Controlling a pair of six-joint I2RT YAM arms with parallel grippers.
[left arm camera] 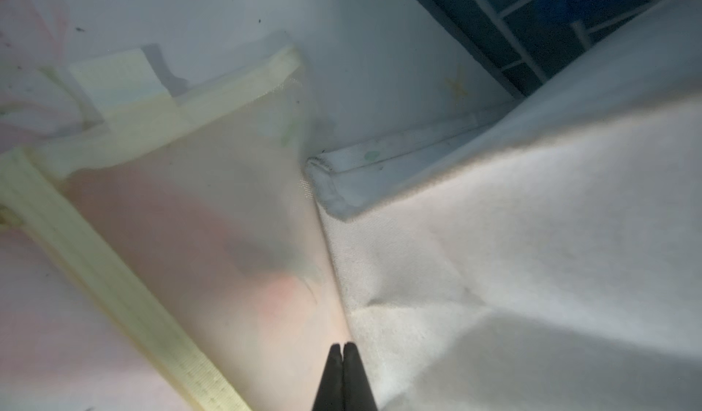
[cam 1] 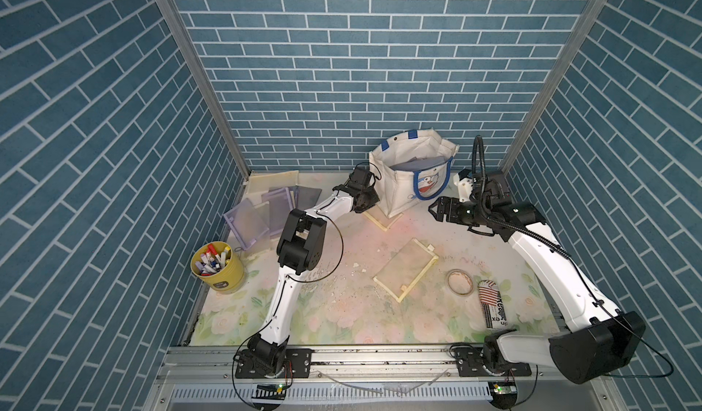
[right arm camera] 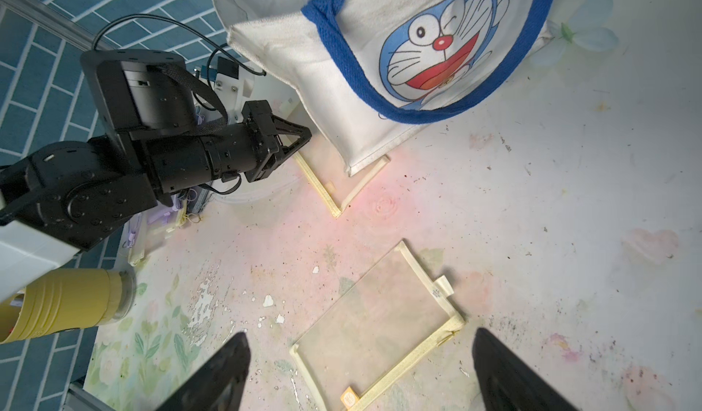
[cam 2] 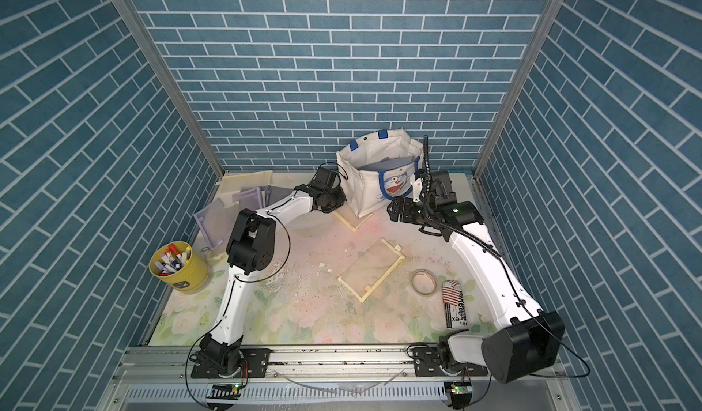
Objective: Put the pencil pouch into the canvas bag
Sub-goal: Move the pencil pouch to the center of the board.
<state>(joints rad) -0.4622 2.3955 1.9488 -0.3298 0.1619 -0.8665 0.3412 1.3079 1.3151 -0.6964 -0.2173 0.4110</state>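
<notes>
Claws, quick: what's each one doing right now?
Left claw: shut; a pinch on the mesh pouch cannot be told.
Right claw: open, empty.

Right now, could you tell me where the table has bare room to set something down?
Bare cloth runs along the front, between the left arm's base and the striped case. A smaller patch lies between the middle clear pouch and the canvas bag. The back left is crowded with purple pouches.

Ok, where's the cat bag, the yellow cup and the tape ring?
canvas bag [right arm camera: 437, 48], right wrist view, on the cat's face.
yellow cup [cam 1: 228, 278], a top view, on its outer wall.
tape ring [cam 1: 449, 280], a top view, on its band.
</notes>
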